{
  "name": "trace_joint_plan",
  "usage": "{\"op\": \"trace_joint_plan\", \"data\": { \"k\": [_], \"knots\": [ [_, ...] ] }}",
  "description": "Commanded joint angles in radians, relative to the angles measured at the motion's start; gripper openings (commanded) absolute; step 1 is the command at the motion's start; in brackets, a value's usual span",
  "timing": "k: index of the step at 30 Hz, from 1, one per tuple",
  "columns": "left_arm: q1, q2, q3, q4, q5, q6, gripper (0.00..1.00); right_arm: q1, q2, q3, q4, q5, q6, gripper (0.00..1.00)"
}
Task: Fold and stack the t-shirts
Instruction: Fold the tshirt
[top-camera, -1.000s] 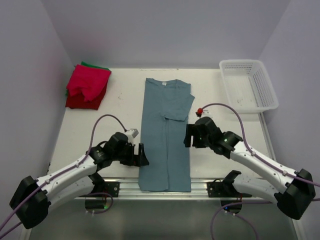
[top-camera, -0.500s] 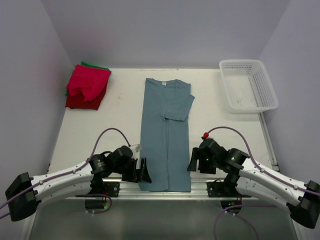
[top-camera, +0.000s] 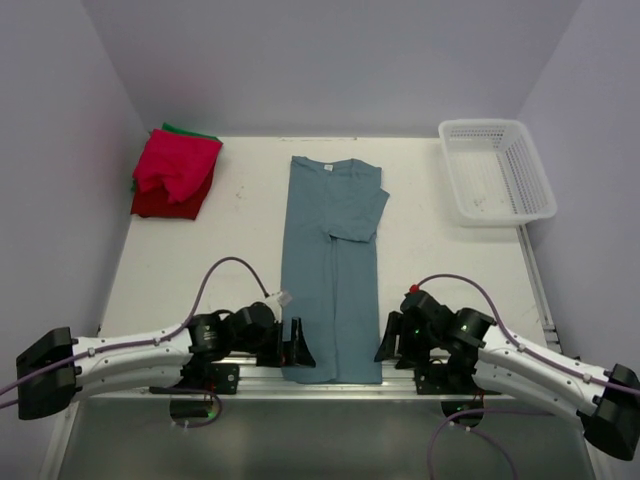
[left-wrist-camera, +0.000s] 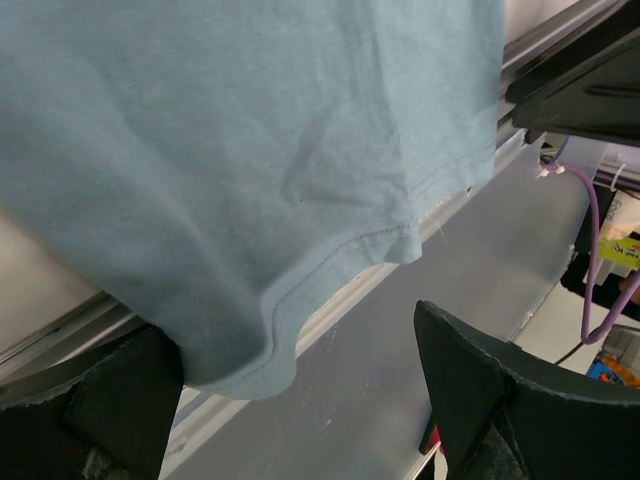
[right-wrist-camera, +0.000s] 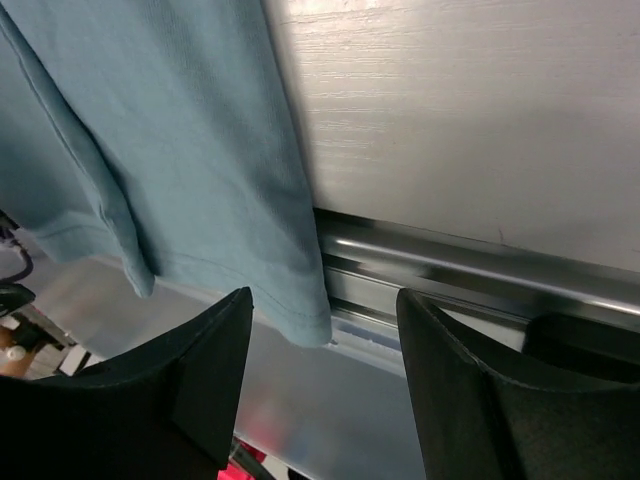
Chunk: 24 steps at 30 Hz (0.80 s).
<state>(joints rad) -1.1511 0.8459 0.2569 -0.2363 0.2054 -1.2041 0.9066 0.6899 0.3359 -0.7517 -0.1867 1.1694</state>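
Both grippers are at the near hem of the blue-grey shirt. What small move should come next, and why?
The left gripper and right gripper stand open at the blue-grey t-shirt, whose hem hangs off the table, not yet pinched. So probably ease both forward and close on the hem corners.

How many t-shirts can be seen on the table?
3 at least: a blue-grey t-shirt lies flat in the middle; a red t-shirt lies folded at far left, on a green t-shirt. More may be hidden there.
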Motion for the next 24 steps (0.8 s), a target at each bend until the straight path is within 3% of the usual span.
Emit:
{"op": "trace_joint_plan", "data": {
  "k": [1, 5, 6, 7, 10, 13, 14, 18, 20, 24],
  "knots": [
    [-0.084, 0.036, -0.059, -0.025, 0.049, -0.118, 0.94, 0.012, -0.006, -0.026, 0.090, -0.088, 0.073, 0.63],
    [-0.151, 0.103, -0.058, 0.022, 0.045, -0.149, 0.92, 0.026, 0.022, -0.046, 0.146, -0.108, 0.095, 0.55],
    [-0.159, 0.113, -0.050, 0.029, 0.042, -0.150, 0.92, 0.032, 0.029, -0.043, 0.152, -0.105, 0.096, 0.51],
    [-0.183, 0.123, -0.042, 0.025, 0.026, -0.156, 0.89, 0.049, 0.058, -0.050, 0.190, -0.109, 0.105, 0.38],
    [-0.191, 0.102, -0.042, 0.011, 0.012, -0.164, 0.83, 0.066, 0.075, -0.055, 0.221, -0.117, 0.116, 0.30],
    [-0.199, 0.047, -0.048, -0.029, -0.009, -0.186, 0.69, 0.089, 0.086, -0.049, 0.224, -0.112, 0.122, 0.22],
    [-0.200, 0.033, -0.050, -0.055, -0.014, -0.190, 0.60, 0.094, 0.088, -0.046, 0.224, -0.112, 0.125, 0.20],
    [-0.205, -0.031, -0.048, -0.118, -0.038, -0.207, 0.42, 0.109, 0.085, -0.041, 0.209, -0.114, 0.127, 0.18],
    [-0.206, -0.051, -0.045, -0.139, -0.043, -0.215, 0.35, 0.110, 0.074, -0.035, 0.193, -0.106, 0.125, 0.14],
    [-0.213, -0.051, -0.036, -0.143, -0.055, -0.216, 0.30, 0.110, 0.066, -0.020, 0.172, -0.096, 0.118, 0.10]
  ]
}}
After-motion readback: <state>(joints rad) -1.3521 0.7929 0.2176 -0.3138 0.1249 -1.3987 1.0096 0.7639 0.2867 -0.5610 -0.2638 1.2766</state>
